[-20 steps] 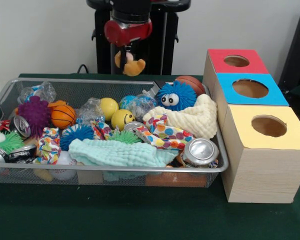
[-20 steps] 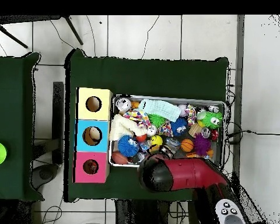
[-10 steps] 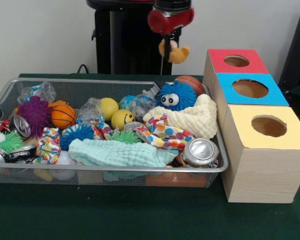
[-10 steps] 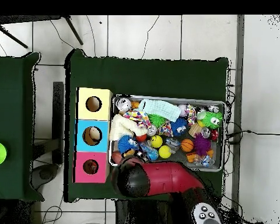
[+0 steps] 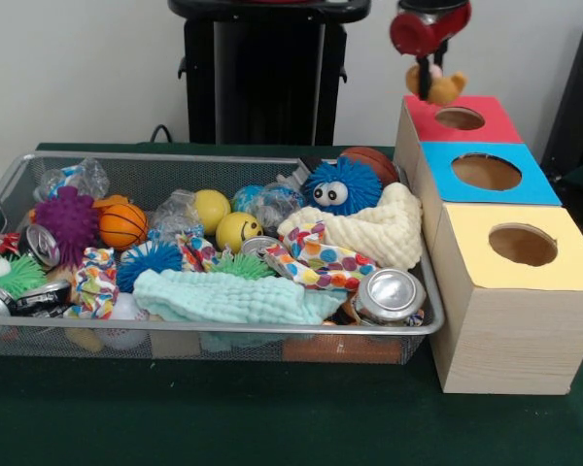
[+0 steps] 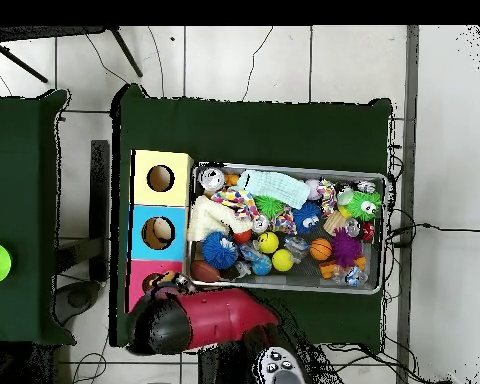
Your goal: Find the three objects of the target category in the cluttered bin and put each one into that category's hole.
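At the upper right of the front view, the gripper (image 5: 428,68) hangs closed on a small orange plush toy (image 5: 439,87), which dangles just above the red box (image 5: 462,118) and a little left of its hole (image 5: 460,118). In the overhead view the arm (image 6: 199,322) covers most of that box at lower left, so the toy seems hidden there. Next along sit the blue box (image 5: 486,173) and yellow box (image 5: 521,249). The wire bin (image 5: 175,330) of clutter fills the left of the front view on the green tabletop (image 5: 272,417).

Green-clothed table (image 6: 254,125) on white tiled floor (image 6: 284,60), pale wall (image 5: 78,68)
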Tool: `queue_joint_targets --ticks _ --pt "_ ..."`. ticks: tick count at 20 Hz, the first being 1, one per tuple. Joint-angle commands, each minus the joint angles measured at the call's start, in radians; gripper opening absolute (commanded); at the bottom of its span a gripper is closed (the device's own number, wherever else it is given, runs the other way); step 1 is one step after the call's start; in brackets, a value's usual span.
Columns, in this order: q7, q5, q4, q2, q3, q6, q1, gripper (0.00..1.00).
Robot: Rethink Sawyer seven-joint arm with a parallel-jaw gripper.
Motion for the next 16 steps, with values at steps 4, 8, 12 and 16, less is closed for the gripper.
queue_joint_targets --ticks 4,8,12,16 --pt "0.391 0.128 -0.061 0.100 -0.084 -0.168 0.197 0.00" --pt "0.366 0.115 -0.096 0.152 -0.120 -0.200 0.224 0.00" --pt "0.373 0.100 -0.093 0.186 -0.146 -0.249 0.240 0.00" --pt "0.370 0.095 -0.076 0.192 -0.156 -0.274 0.236 0.00"
